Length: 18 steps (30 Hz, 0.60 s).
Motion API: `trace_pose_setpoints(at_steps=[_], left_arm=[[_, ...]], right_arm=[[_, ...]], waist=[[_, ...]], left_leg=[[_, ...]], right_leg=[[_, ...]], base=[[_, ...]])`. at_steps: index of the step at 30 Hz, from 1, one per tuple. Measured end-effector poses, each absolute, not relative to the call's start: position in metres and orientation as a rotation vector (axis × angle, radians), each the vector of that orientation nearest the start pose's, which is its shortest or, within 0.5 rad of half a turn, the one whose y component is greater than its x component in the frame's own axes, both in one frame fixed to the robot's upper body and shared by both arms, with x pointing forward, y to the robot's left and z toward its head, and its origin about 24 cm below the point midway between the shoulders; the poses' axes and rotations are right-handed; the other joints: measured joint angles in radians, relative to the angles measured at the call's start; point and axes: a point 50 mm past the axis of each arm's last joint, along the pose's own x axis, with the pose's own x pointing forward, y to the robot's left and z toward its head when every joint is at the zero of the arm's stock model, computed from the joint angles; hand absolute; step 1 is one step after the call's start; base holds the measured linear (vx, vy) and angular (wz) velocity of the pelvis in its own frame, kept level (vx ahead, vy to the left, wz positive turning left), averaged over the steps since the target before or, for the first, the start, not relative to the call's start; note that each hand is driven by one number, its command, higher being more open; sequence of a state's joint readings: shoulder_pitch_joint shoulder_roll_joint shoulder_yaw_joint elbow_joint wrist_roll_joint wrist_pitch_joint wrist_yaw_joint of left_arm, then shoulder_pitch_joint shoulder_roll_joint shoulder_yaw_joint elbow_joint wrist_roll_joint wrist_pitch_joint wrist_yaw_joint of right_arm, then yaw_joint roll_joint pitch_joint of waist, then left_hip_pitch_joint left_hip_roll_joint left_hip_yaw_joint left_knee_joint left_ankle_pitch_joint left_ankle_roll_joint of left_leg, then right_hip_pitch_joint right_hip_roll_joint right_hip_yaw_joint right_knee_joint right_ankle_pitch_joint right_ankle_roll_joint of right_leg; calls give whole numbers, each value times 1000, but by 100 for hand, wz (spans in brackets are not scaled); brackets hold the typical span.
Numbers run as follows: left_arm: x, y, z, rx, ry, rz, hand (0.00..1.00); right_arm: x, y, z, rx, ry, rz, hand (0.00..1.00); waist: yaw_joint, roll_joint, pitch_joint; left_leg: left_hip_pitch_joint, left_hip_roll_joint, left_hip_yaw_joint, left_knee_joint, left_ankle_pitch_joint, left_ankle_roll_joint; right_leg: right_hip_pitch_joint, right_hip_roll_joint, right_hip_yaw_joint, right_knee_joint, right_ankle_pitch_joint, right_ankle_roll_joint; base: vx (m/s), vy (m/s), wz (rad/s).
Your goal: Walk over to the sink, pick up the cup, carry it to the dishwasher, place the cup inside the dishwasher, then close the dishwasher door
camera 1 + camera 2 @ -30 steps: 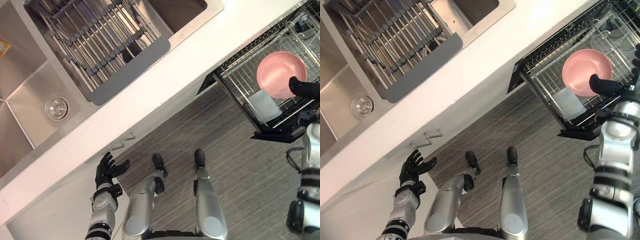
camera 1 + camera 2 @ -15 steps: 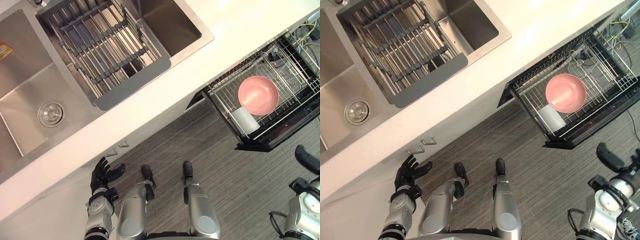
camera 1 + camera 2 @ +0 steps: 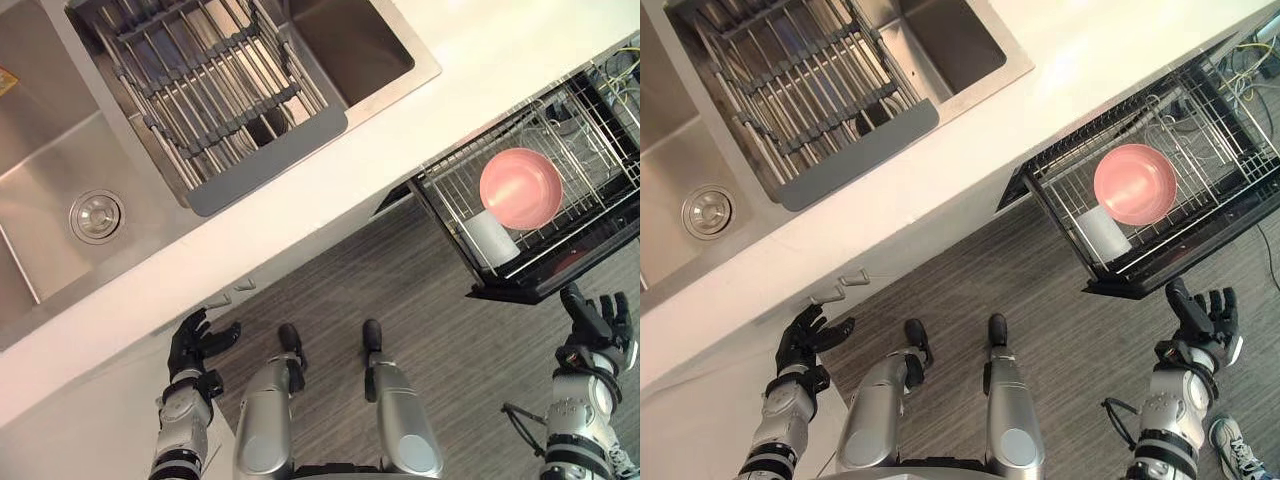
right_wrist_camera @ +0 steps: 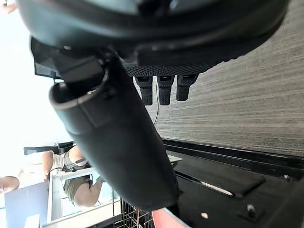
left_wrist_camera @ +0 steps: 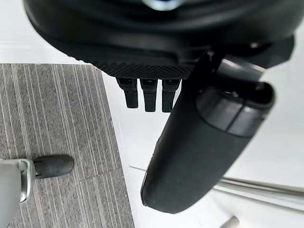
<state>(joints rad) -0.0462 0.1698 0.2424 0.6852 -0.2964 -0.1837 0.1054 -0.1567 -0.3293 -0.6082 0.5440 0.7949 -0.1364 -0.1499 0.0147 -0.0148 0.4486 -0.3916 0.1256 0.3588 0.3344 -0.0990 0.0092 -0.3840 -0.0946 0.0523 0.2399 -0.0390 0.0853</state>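
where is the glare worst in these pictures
Left eye view: the white countertop washes out toward its upper right; the stainless steel sink carries only soft sheen. Right wrist view: the background beside the dark right hand is blown out white.

No writing can be read anywhere. The one printed thing is a small orange-yellow sticker (image 3: 5,85) on the far wall of the sink's (image 3: 40,160) left basin; its print is too small to make out.
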Motion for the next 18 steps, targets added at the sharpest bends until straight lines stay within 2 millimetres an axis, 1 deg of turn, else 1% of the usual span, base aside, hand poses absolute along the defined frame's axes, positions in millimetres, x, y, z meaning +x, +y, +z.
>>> trace_pose_setpoints(at_steps=[2,5,8,9,11,13,14,15,17,18], left_arm=[[212,257,-65,-139,393,468,90],[214,257,-64,-141,385,465,90],[217,256,-62,-140,369,461,90],[217,256,-62,-140,370,461,90],[218,254,-62,-137,368,450,90],[218,254,-62,-136,368,449,90],[218,254,-62,-135,364,450,90],[218,254,-62,-135,365,450,90],[216,253,-65,-135,379,453,90],[215,253,-67,-135,385,454,90]], right_arm=[[228,-368,25,603,-81,-865,90],[246,-367,40,573,-98,-811,90],[272,-363,67,540,-145,-732,90],[277,-362,72,533,-152,-716,90],[296,-358,91,495,-172,-657,90],[308,-354,103,478,-183,-625,90],[319,-350,116,452,-193,-594,90],[323,-349,121,442,-197,-583,90],[337,-343,140,375,-208,-544,90],[340,-342,146,349,-214,-538,90]], waist=[[0,4,-1],[1,18,-1],[4,42,0],[5,46,-1],[20,63,0],[24,71,-1],[26,75,1],[27,76,1],[27,78,1],[28,79,1]], left_leg=[[-3,-8,-7,-15,13,0],[-4,-16,-23,-35,31,0],[-15,-30,-46,-73,65,0],[-16,-31,-49,-80,70,-1],[-16,-35,-56,-99,87,-1],[-16,-40,-65,-114,99,-1],[-17,-45,-74,-128,112,1],[-18,-47,-79,-134,116,1],[-21,-64,-120,-162,137,2],[-23,-69,-132,-169,143,3]], right_leg=[[-5,-5,-9,0,0,0],[-5,-9,-25,-1,1,-1],[-21,-15,-45,-3,6,-5],[-21,-15,-49,-7,8,-6],[-21,-15,-55,-18,16,-8],[-21,-16,-62,-23,20,-8],[-20,-18,-68,-33,29,-8],[-20,-18,-70,-38,32,-8],[-18,-24,-81,-58,46,-6],[-17,-27,-87,-63,49,-6]], base=[[2,-27,15],[-12,-33,18],[-31,-40,20],[-25,-52,12],[-13,-40,9],[-16,-29,13],[-22,-26,13],[-31,-25,13],[-32,-3,16],[-24,9,19]])
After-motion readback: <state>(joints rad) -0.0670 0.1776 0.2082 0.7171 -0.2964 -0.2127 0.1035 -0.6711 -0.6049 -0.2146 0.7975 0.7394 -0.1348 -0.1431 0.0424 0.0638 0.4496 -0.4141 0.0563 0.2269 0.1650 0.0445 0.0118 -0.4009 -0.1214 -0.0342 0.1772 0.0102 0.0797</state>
